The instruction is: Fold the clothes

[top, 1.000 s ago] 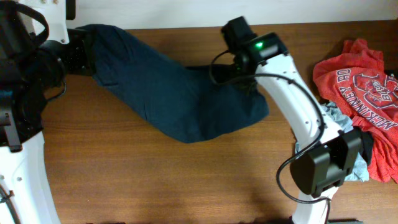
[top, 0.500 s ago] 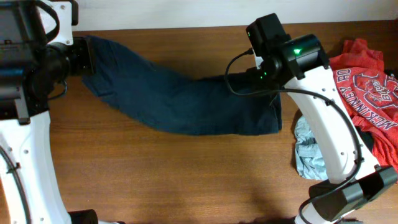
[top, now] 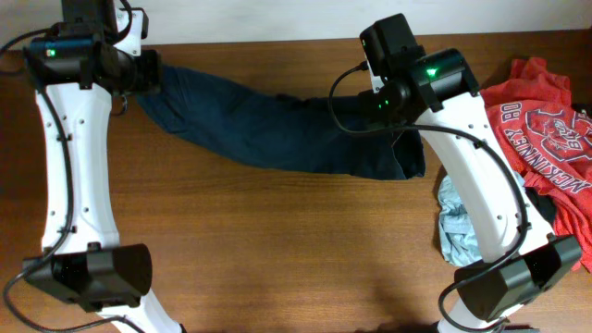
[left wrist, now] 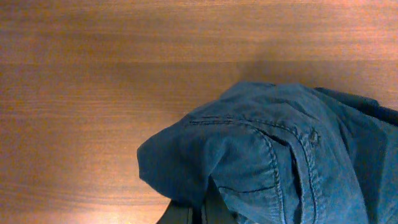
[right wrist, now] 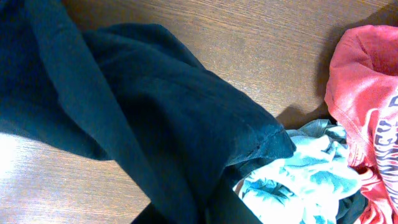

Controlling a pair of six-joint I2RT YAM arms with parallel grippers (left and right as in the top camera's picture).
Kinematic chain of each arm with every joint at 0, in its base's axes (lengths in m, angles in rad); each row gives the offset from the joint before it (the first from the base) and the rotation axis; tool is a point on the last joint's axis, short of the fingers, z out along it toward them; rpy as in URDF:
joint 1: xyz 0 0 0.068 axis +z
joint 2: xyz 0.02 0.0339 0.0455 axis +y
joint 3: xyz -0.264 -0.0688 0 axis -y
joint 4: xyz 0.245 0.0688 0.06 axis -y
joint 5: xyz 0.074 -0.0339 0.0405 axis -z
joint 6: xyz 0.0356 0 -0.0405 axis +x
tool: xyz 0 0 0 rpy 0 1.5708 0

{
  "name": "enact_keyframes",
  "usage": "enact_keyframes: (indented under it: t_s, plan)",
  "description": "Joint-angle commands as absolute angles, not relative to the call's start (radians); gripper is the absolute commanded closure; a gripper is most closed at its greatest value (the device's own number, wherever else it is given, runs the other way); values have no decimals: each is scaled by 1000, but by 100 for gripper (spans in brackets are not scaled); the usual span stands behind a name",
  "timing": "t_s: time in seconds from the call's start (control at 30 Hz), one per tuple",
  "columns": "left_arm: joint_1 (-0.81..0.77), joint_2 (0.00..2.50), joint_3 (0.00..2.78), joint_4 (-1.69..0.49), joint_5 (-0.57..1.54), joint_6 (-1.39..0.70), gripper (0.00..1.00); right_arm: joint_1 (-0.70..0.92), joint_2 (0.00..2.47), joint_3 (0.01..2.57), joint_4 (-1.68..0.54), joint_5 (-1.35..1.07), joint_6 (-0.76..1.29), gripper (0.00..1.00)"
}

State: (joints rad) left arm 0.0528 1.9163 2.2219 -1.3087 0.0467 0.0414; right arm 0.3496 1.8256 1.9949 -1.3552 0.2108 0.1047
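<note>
Holding the navy shorts by both ends, stretched over the far half of the wooden table. Seen from overhead as one long band, running from about 10 o'clock to about 4 o'clock. Hard to tell whether resting on the wood in the middle or hanging just above it.

Clamped tight with the left end effector on the 10 o'clock end; in the left wrist view, a stitched seam bunched right at the grip. Pinched also with the right end effector, fully closed, a little inside the 4 o'clock end, leaving a short flap past it toward 5 o'clock. Not possible to see how deep either bite goes, with the fingers covered by cloth.

A broad, fairly smooth band for now, not flat, so probably still at the spreading step and not yet at a fold. Likely needs a pull apart along that same 10-to-4 line, then a lowering.

Equally near for both arms, one at each end. Worth watching the red printed T-shirt and the pale blue cloth, just beside the 4 o'clock end: easy to drag along.
</note>
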Motion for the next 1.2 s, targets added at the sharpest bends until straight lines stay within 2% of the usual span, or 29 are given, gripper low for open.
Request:
enact_keyframes:
  t_s: [0.0,0.23,0.43,0.67,0.73,0.77,0.8,0.83,0.87,0.9,0.93,1.17]
  plan:
    - [56,1783,2280,-1341,37,46,100,347,1782,1997,-1366,211,109,96]
    - [55,1518,2379,-1420,63,62,100,348,1540,1997,-1470,123,110,96]
    - [55,1382,2379,-1397,3,60,100,347,1352,1997,-1401,20,117,96]
    - [55,1605,2379,-1383,3,51,97,347,1501,1997,-1360,-23,117,95]
    - [62,1709,2379,-1355,3,64,84,346,1590,1997,-1333,-17,105,92]
    - [65,1766,2379,-1339,3,74,55,345,1630,1997,-1316,3,105,85]
    - [69,1814,2379,-1332,3,74,33,344,1676,1997,-1296,37,105,70]
    - [70,1855,2379,-1335,3,73,22,339,1708,1997,-1285,62,105,58]
    - [74,1894,2379,-1350,3,73,3,332,1746,1997,-1282,85,105,55]
    - [76,1953,2379,-1405,3,73,1,319,1797,1997,-1291,88,105,38]
    - [76,1972,2379,-1432,3,73,1,312,1818,1997,-1306,82,105,34]
    - [76,1990,2379,-1555,3,74,1,313,1834,1997,-1382,24,46,25]
